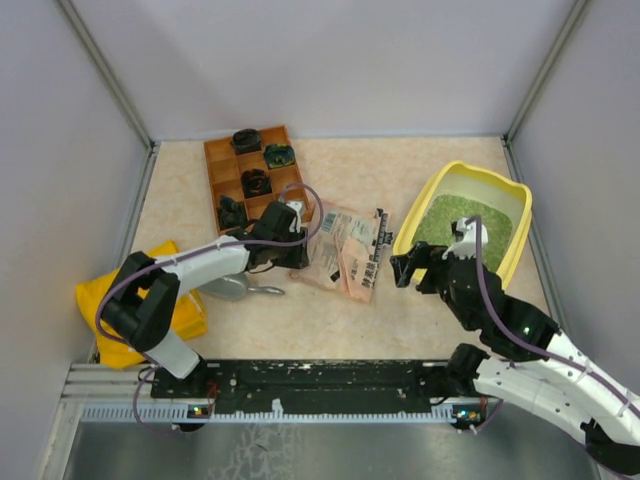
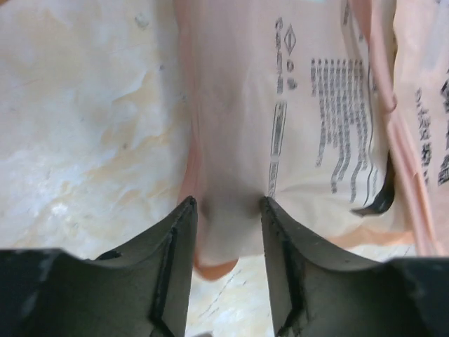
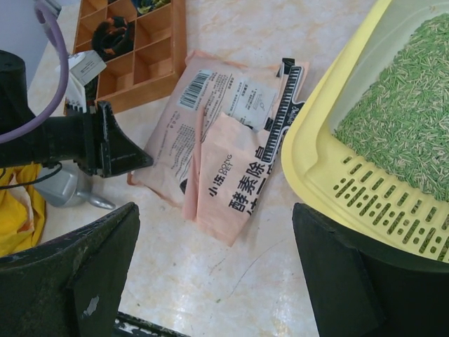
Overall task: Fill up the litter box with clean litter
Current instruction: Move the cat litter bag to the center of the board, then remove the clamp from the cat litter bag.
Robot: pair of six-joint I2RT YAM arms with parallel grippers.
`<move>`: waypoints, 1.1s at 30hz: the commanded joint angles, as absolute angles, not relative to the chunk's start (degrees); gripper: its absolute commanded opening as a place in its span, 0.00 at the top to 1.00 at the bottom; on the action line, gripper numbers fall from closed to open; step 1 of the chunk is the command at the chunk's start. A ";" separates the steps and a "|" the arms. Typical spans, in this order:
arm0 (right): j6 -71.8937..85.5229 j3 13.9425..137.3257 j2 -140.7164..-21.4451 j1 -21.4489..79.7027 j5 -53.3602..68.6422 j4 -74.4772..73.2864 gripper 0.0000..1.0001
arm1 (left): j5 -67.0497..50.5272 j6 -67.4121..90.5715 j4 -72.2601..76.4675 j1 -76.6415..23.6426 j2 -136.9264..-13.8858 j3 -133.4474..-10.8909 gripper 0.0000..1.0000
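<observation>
The litter box (image 1: 481, 172) sits at the far right of the table (image 1: 330, 325), a glossy yellow plastic tray with rounded corners and a raised rim, angled so one corner points toward the arms. Its floor is covered by the litter (image 1: 450, 215), a grainy green mass. Only the right wrist view shows that the litter (image 3: 400, 105) is made of short thin pellets and that the near rim of the box (image 3: 309, 140) has a slotted grille (image 3: 379, 207); there the box runs off the frame. The right gripper (image 1: 418, 268) hangs just beside that near corner, its jaws spread wide with nothing between them; in its own camera (image 3: 217, 270) one finger hides part of the rim. Left of the box lies the pink pouch (image 1: 345, 255), crinkled printed film with a barcode; whether it is one folded pouch or two overlapping I cannot tell. The left gripper (image 1: 296, 222) is at its left edge, and its own camera shows its jaws (image 2: 228, 203) half closed over the edge of the pouch (image 2: 302, 105), not gripping it, the print blurred. Behind is a wooden tray (image 1: 215, 150) of square compartments holding dark items too small to identify. A grey scoop (image 1: 235, 290) lies partly under the left arm, and a limp yellow cloth bag (image 1: 105, 300) slumps at the near left.
</observation>
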State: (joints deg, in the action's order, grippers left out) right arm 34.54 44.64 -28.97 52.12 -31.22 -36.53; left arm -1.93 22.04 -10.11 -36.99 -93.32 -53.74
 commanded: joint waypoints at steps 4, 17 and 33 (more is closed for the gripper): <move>34.65 48.19 -29.28 52.65 -32.46 -36.21 0.11 | 4.19 13.67 -18.01 -42.18 -86.16 -58.46 0.43; 29.97 51.82 -25.26 52.65 -38.20 -33.06 0.11 | -23.70 -36.39 12.40 -51.23 -72.99 -38.76 0.27; 30.70 51.03 -18.09 52.65 -42.61 -34.05 0.11 | -18.47 -56.99 18.78 -59.88 -91.41 -42.19 0.24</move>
State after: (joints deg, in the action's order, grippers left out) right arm 30.26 49.93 -19.73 52.14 -40.75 -34.89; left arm -19.03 -52.07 14.66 -59.09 -88.38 -40.05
